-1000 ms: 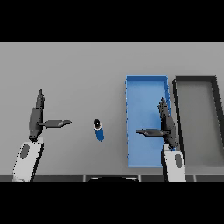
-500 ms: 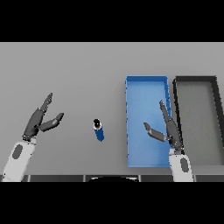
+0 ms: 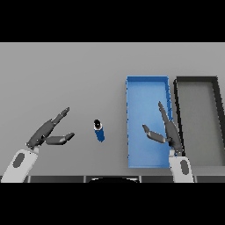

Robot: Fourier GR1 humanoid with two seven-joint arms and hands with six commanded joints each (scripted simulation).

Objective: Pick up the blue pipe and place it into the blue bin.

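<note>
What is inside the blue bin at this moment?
The blue bin shows only bare blue floor. The right hand hangs over its near right part and covers some floor there. The blue pipe lies outside, on the table.

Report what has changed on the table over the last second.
The left hand has tilted, its fingers now angling up and right toward the blue pipe, thumb spread; nothing gripped. The right hand has leaned slightly, thumb dropped, over the blue bin. The pipe, the bin and the black bin have not moved.

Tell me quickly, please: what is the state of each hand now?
Left hand: open, holding nothing, left of the blue pipe.
Right hand: open, holding nothing, over the blue bin.
</note>
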